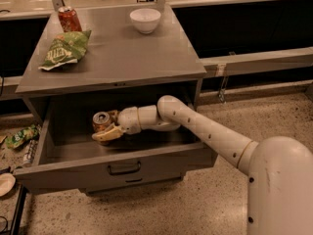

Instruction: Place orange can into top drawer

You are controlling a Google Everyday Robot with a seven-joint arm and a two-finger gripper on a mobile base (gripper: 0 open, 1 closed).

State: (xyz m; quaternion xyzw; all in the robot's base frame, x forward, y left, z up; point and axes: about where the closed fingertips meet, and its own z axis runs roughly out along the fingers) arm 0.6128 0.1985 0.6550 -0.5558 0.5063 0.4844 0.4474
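Glossy gripper (104, 129) in matt metal top drawer (73, 169) releases shiny orange can (101, 120).

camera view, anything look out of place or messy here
Yes: a green snack bag lies on the floor left of the open top drawer, apparently dropped. Inside the drawer the end effector is releasing the orange can; nothing looks spilled there.
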